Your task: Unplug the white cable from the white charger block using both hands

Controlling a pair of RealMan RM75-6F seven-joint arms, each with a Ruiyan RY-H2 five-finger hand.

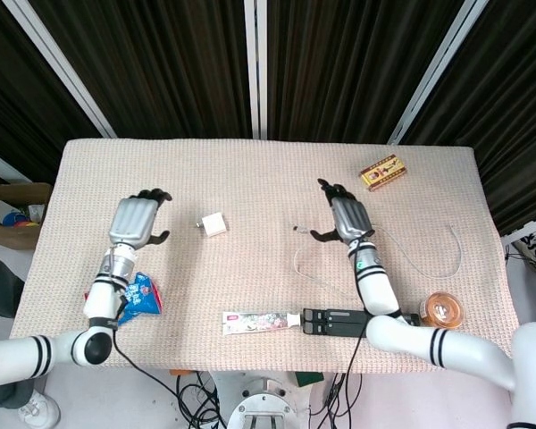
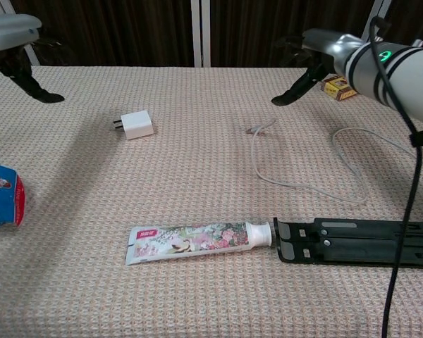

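Note:
The white charger block lies alone on the beige cloth, left of centre. The white cable lies apart from it, its plug end free on the cloth. From there the cable curves to the right side of the table. My left hand hovers well to the left of the block, fingers apart and empty. My right hand is just right of the plug end, above the cable, fingers spread and holding nothing.
A toothpaste tube and a black folding stand lie along the near edge. A blue snack pack sits near left, a yellow box far right, an orange-lidded cup near right.

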